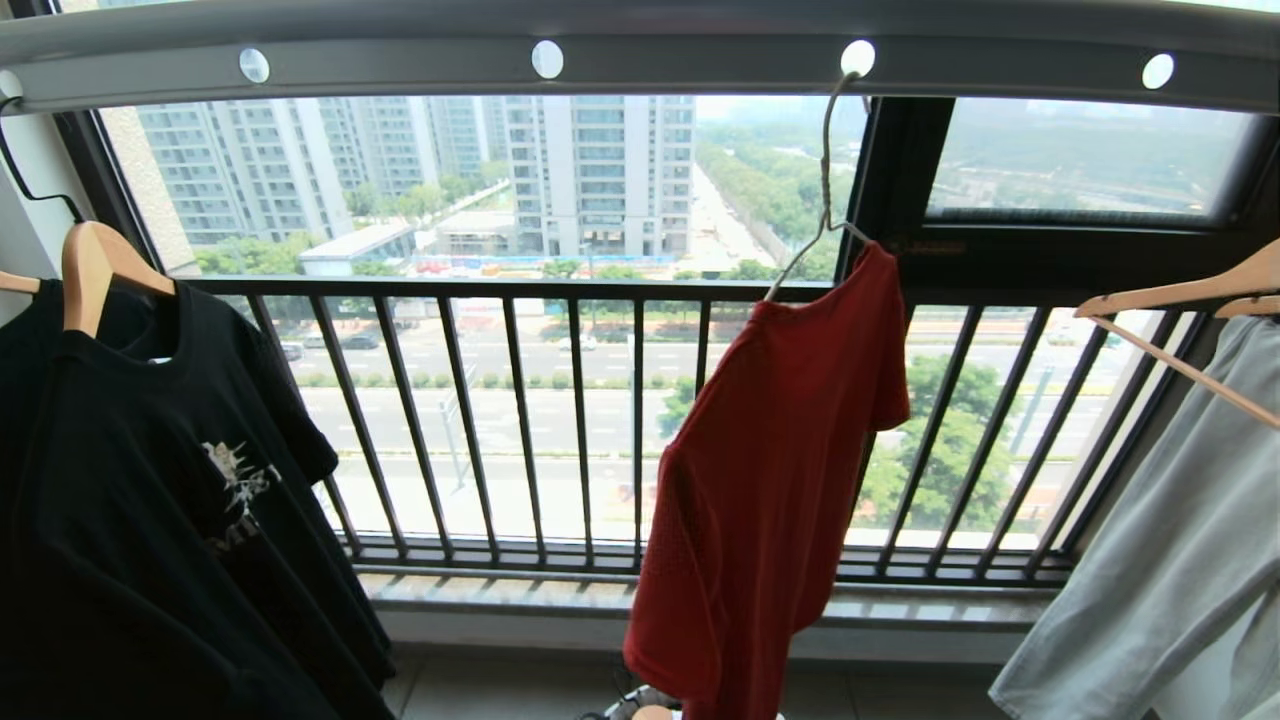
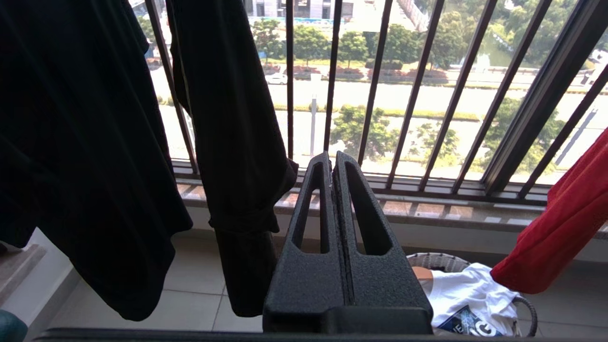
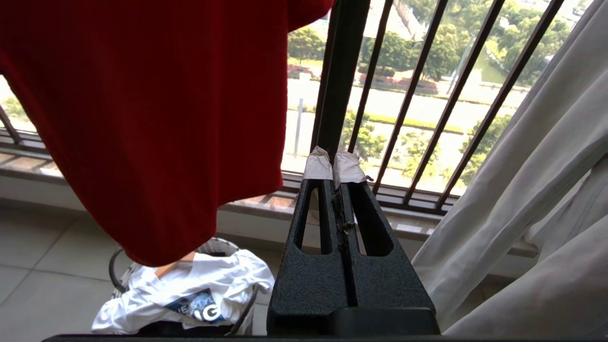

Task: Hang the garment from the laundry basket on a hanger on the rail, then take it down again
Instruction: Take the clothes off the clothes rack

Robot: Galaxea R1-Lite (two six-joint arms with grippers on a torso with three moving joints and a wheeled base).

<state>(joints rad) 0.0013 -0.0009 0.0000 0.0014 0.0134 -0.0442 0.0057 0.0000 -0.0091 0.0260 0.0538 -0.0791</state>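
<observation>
One red T-shirt (image 1: 770, 470) hangs askew on a thin wire hanger (image 1: 822, 215), hooked through a hole in the grey overhead rail (image 1: 700, 65), with the laundry basket (image 3: 216, 247) on the floor below it. The shirt looks light, soft and floppy, likely to slide off the slim wire, so the hanger's neck seems the safer place to take hold when lifting it down. Neither arm shows from the head camera. The left gripper (image 2: 332, 161) and right gripper (image 3: 333, 164) both point level towards the balcony bars, fingers pressed together, holding nothing.
</observation>
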